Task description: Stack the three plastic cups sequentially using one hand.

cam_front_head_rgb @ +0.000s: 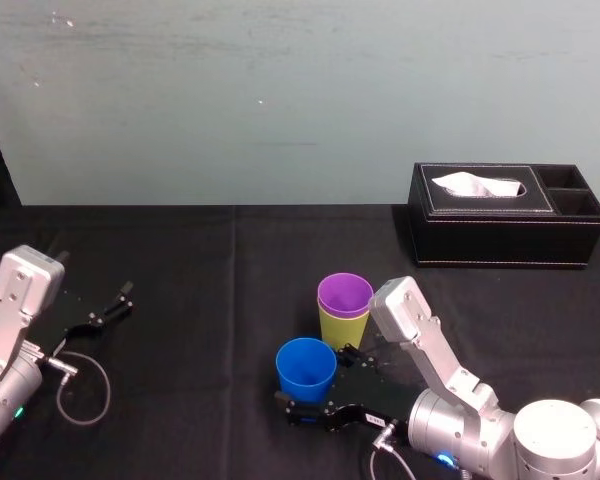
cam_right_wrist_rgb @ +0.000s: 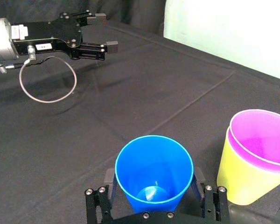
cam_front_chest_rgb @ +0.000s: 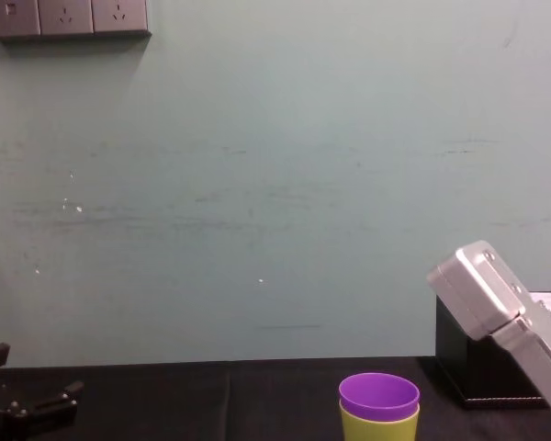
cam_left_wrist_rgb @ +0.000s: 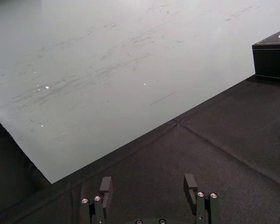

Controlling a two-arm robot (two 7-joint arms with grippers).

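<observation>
The blue cup (cam_front_head_rgb: 306, 368) stands upright on the black table, near the front. My right gripper (cam_front_head_rgb: 318, 378) is open and straddles it, one finger on each side of its lower wall; in the right wrist view the blue cup (cam_right_wrist_rgb: 154, 172) stands between the fingers (cam_right_wrist_rgb: 108, 176). Just behind and to the right, the purple cup (cam_front_head_rgb: 345, 295) is nested inside the lime-yellow cup (cam_front_head_rgb: 342, 328), seen also as purple cup (cam_right_wrist_rgb: 261, 140) in yellow cup (cam_right_wrist_rgb: 242, 186). My left gripper (cam_front_head_rgb: 120, 300) rests open at the far left, holding nothing.
A black leather tissue box (cam_front_head_rgb: 505, 215) stands at the back right by the wall. A grey cable loop (cam_front_head_rgb: 80, 390) hangs by the left arm. The black tablecloth (cam_front_head_rgb: 210, 290) stretches between the two arms.
</observation>
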